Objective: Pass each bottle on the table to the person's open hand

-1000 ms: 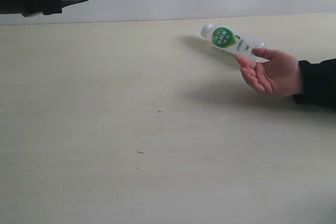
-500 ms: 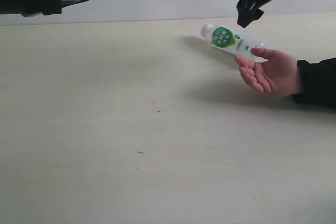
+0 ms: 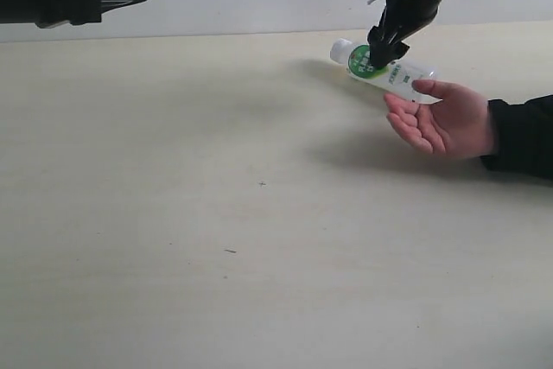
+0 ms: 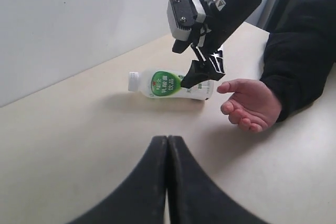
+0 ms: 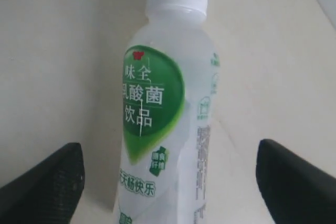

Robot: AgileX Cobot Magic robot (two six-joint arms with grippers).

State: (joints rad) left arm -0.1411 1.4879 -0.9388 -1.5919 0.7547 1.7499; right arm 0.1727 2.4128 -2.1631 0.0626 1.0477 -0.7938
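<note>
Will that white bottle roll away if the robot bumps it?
Probably: the bottle is round and lies on its side on the flat table, so a nudge likely rolls it. Its smooth plastic may feel slippery.

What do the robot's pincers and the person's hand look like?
The right pincer is black, with a grey boxy block above it. The left pincer is black too, smooth and curved, narrowing to a tip. The person's hand is bare, with a black sleeve.

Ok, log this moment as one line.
right gripper: jaws open over white bottle lying on table | left gripper: jaws shut | open hand: palm up beside bottle, empty
</note>
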